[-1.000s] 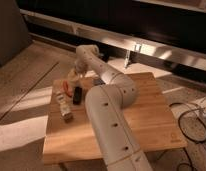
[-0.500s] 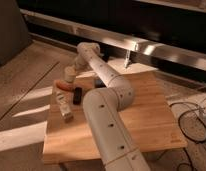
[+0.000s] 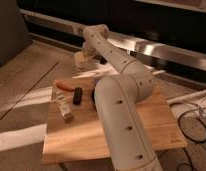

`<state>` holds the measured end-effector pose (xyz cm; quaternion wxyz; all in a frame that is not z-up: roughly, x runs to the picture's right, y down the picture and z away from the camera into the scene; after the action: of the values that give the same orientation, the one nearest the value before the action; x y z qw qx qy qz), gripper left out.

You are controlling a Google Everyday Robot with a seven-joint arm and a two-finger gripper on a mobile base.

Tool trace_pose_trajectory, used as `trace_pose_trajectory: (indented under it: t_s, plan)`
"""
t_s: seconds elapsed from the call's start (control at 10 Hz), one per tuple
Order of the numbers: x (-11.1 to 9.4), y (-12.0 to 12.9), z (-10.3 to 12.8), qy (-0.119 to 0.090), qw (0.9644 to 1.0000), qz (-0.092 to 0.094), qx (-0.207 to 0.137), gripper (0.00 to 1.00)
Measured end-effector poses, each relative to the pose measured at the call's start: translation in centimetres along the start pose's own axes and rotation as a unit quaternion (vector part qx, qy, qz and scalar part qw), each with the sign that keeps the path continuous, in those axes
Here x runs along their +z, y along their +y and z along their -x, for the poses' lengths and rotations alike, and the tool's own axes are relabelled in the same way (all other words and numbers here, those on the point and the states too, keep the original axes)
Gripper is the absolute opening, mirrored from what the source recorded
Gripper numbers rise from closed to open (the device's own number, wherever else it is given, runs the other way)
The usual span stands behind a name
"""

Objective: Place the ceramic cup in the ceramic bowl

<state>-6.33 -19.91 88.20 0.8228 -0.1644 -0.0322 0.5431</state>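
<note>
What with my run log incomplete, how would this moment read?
hand: holds ceramic cup above table's far edge | ceramic bowl: unseen

Gripper (image 3: 88, 53) beyond table (image 3: 161, 116) far edge; arm (image 3: 121, 95) spans centre (block (image 3: 77, 95), bottle (image 3: 63, 106) left).

A wooden table (image 3: 157, 119) stands on a speckled floor (image 3: 26, 67), sunlit at near left. A dark wall (image 3: 146, 17) runs along the far side. The gripper (image 3: 87, 56) hangs beyond the table's far edge.

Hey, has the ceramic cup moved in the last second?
Yes. The ceramic cup, at the gripper, has gone up and to the right in view, from the wooden table's far left corner to past its far edge.
</note>
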Motion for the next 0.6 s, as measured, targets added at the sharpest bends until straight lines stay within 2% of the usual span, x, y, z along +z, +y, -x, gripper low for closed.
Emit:
trace_pose_trajectory:
  t_s: [0.1, 0.2, 0.3, 0.5, 0.6]
  plan:
    - [-2.4, 1.5, -3.7, 0.015, 0.9999, -0.008, -0.003, 0.0]
    - [-2.9, 2.3, -5.7, 0.023, 0.9997, -0.005, 0.003, 0.0]
    - [-3.4, 3.7, -8.6, 0.034, 0.9993, 0.002, 0.017, 0.0]
    - [-4.1, 5.7, -14.5, 0.058, 0.9962, 0.018, 0.063, 0.0]
    - [-4.0, 5.8, -16.3, 0.065, 0.9943, 0.02, 0.082, 0.0]
